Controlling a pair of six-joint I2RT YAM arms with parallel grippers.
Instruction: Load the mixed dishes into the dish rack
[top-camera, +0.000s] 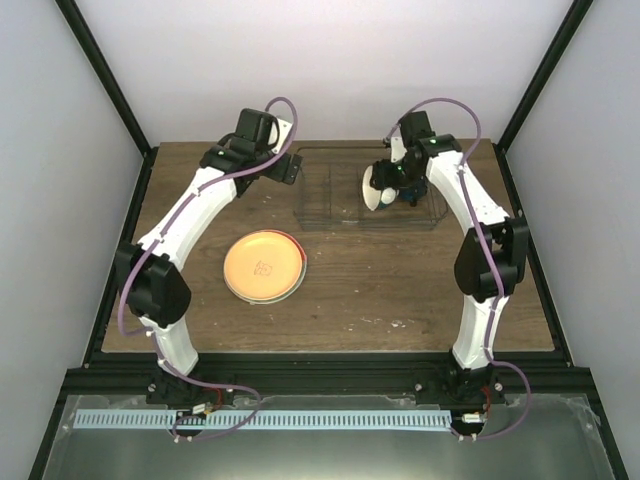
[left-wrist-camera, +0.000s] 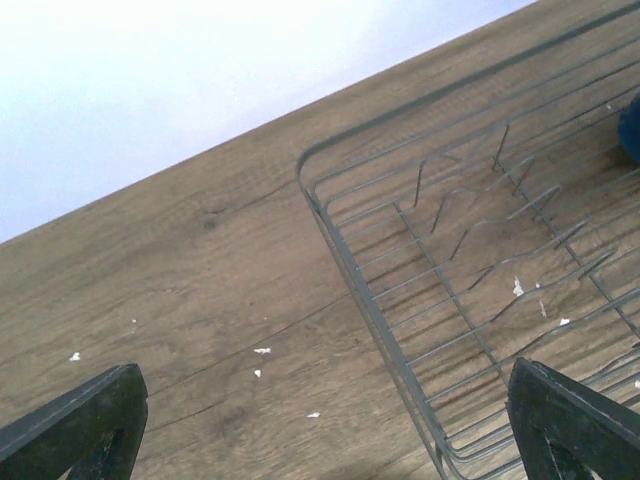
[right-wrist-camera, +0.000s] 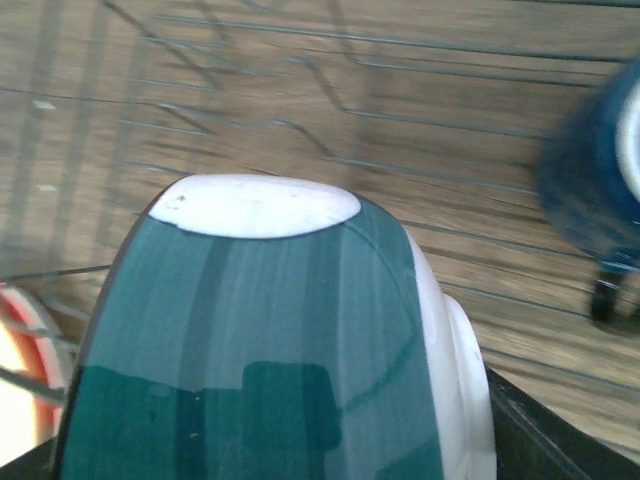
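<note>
Your right gripper (top-camera: 393, 178) clamped the bowl (right-wrist-camera: 260, 330) over the dish rack (top-camera: 325, 195), near the dark blue mug (right-wrist-camera: 590, 160). Your left gripper (left-wrist-camera: 320, 440) hung wide open, empty, above the rack's edge.

Both arms reach toward 12 o'clock, elbows outward; left gripper (top-camera: 288, 166) gapes wide, right gripper (top-camera: 392, 183) clamps the bowl (right-wrist-camera: 260, 330).

You can pass over the left half of the dish rack (top-camera: 322, 196), where only upright dividers (left-wrist-camera: 470, 215) rise. Its right half is crowded by the dark blue mug (right-wrist-camera: 590, 170) and the bowl (right-wrist-camera: 270, 330). Bare table (top-camera: 400, 290) lies right of the orange plate (top-camera: 265, 265).
</note>
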